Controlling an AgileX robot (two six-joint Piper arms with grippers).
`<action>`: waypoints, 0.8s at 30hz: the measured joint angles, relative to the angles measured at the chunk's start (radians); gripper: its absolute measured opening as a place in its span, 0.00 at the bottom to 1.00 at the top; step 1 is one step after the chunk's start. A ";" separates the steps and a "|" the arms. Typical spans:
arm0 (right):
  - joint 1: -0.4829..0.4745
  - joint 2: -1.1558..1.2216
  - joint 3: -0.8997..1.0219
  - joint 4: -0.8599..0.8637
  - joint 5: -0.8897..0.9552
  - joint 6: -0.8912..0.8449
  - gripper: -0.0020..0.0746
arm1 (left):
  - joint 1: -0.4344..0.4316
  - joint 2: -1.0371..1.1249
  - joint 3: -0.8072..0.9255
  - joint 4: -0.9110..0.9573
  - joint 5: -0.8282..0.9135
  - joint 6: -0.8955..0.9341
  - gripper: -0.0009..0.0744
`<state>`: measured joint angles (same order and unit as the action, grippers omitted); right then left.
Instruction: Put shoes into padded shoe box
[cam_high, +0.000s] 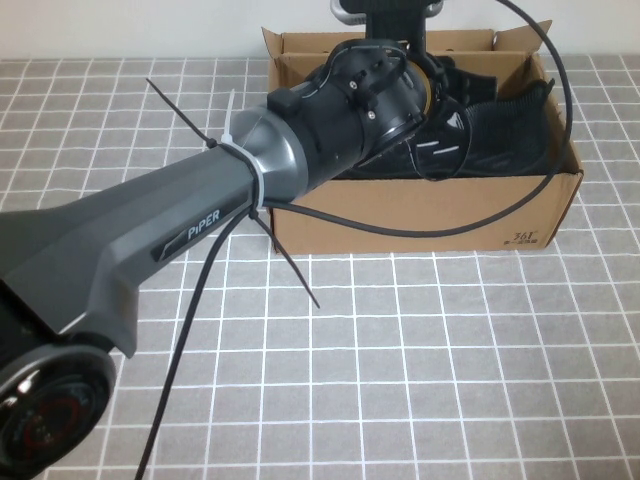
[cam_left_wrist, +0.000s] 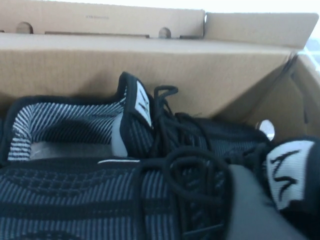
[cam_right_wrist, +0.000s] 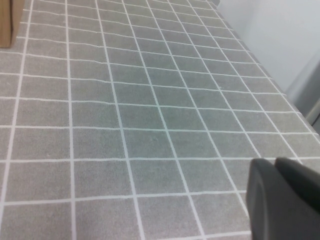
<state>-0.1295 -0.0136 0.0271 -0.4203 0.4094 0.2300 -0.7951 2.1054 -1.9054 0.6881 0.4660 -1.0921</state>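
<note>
The brown cardboard shoe box stands open at the back middle of the table, with "361" printed on its front side. Both black knit shoes lie inside it. My left arm reaches from the lower left into the box, and its wrist hides the gripper in the high view. In the left wrist view the left gripper sits low among the shoes, between the near shoe and a white tongue label. A second shoe lies by the box's far wall. My right gripper is shut and empty over bare table.
The table has a grey cloth with a white grid. A black cable loops over the box's right side and front edge. Zip-tie ends stick out from the left arm. A corner of the box shows in the right wrist view.
</note>
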 joint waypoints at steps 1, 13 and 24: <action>0.000 0.000 0.000 0.000 0.000 0.000 0.02 | 0.000 0.000 0.000 -0.010 0.002 0.016 0.30; 0.000 0.000 0.000 0.000 0.000 0.000 0.02 | 0.002 -0.075 0.000 -0.017 0.111 0.240 0.53; 0.000 0.000 0.000 -0.001 0.000 0.000 0.02 | 0.044 -0.111 0.000 -0.041 0.234 0.363 0.30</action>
<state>-0.1295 -0.0136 0.0271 -0.4211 0.4094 0.2300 -0.7515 1.9944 -1.9054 0.6470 0.6997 -0.7293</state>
